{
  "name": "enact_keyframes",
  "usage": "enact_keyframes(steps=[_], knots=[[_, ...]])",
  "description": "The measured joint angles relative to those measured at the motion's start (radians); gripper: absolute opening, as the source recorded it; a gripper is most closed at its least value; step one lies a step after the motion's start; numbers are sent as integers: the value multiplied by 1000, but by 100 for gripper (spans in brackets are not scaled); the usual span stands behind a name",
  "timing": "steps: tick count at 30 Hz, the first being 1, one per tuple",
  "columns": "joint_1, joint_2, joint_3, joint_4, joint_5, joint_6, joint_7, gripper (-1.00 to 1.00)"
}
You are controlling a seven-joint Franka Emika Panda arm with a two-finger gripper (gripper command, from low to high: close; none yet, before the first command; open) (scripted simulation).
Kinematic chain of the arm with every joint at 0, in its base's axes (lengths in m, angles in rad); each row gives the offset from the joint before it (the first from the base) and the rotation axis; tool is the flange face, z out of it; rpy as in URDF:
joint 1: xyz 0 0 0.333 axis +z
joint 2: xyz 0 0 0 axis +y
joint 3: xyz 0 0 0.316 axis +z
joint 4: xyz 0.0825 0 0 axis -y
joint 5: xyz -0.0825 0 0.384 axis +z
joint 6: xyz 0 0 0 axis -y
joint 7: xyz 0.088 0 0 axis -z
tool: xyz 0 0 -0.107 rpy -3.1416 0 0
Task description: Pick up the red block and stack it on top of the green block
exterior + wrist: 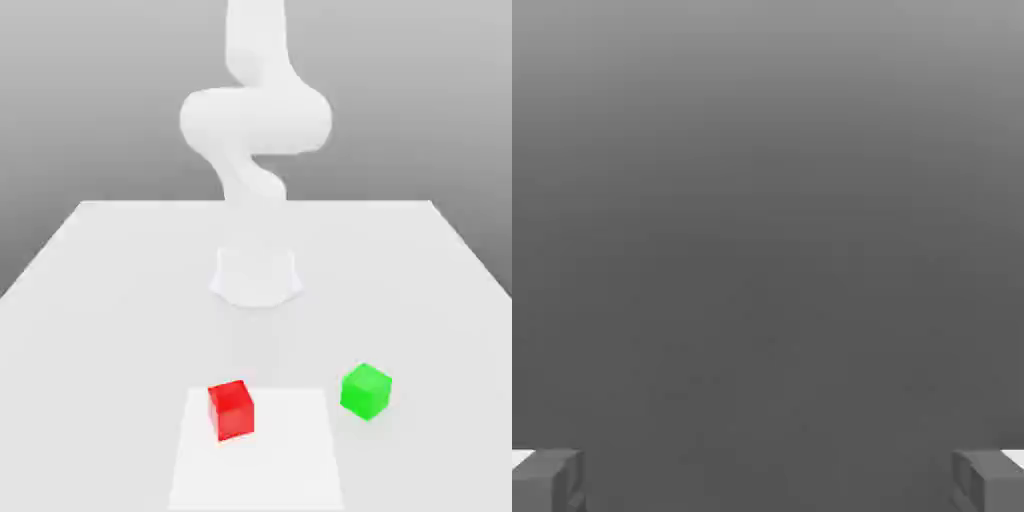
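A white robot arm [255,130] rises over a pale desk [100,300]. Its end effector [768,480] is spread wide, grasping nothing. The red block [231,409] and green block [366,390] sit well apart from it; a misaligned descent could knock the red block aside.

You're looking at the red block [231,408] sitting on the table [100,300], on a flat square patch [290,460]. The green block [366,390] is sitting near it toward the exterior view's right, apart. The arm's base [256,275] is standing behind both.
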Motion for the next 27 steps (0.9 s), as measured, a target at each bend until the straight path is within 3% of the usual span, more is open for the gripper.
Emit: enact_keyframes(steps=[14,22,27], knots=[[-243,448,187,-289,-44,279,663,0],[-286,687,202,-447,3,437,975,0],[-278,819,174,-443,-70,544,1064,0]])
